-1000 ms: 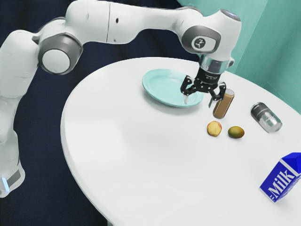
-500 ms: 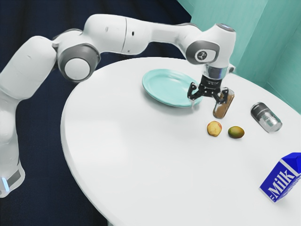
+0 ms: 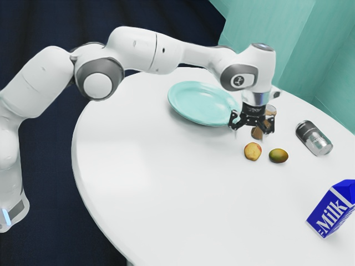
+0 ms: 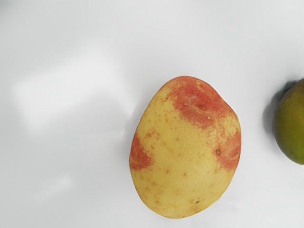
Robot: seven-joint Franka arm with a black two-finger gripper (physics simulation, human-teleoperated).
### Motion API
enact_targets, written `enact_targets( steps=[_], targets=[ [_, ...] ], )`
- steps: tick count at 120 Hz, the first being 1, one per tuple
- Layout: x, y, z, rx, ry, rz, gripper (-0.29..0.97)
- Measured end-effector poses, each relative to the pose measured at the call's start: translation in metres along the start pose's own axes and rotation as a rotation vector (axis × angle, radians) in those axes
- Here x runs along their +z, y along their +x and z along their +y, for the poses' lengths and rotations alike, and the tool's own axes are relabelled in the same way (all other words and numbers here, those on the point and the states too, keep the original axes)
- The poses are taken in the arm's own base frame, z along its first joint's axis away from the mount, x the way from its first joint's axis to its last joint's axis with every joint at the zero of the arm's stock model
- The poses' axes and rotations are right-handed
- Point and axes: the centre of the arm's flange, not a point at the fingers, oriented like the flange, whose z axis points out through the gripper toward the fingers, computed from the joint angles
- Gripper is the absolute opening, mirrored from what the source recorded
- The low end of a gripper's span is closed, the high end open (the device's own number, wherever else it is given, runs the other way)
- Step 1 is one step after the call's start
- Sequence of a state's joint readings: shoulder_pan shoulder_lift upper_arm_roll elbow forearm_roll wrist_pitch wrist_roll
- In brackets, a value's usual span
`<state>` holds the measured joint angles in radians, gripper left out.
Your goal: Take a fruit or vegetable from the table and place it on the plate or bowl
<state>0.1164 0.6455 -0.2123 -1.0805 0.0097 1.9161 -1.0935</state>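
Observation:
A yellow fruit with red patches [image 3: 253, 151] [image 4: 186, 148] lies on the white table [image 3: 166, 177]. A green-brown fruit [image 3: 278, 155] [image 4: 290, 122] rests just to its right in the exterior view. My black gripper [image 3: 252, 126] hovers open a short way above the yellow fruit, with nothing between its fingers. The teal plate [image 3: 199, 102] sits to the exterior view's left of the gripper, bare.
A brown bottle [image 3: 260, 126] stands right behind the gripper, partly hidden by it. A metal can [image 3: 314, 138] lies on its side further to the exterior view's right. A blue milk carton [image 3: 333, 209] sits near the table's front right edge.
My hand has moved from over the plate's edge toward the exterior view's right and downward, ending above the yellow fruit. The objects have stayed where they were.

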Motion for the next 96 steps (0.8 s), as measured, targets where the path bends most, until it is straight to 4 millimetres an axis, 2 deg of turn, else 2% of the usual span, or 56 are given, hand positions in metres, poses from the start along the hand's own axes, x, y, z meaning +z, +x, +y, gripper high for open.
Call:
enact_targets(
  steps=[16,52,71,96],
  targets=[
    [0.008,0.003,0.005,0.023,-0.040,0.014,0.68],
    [0.017,0.021,0.001,0.035,-0.067,0.032,0.68],
    [0.023,0.015,0.005,0.068,-0.072,0.030,0.68],
    [0.038,0.016,0.004,0.143,-0.059,0.029,0.68]
  ],
)
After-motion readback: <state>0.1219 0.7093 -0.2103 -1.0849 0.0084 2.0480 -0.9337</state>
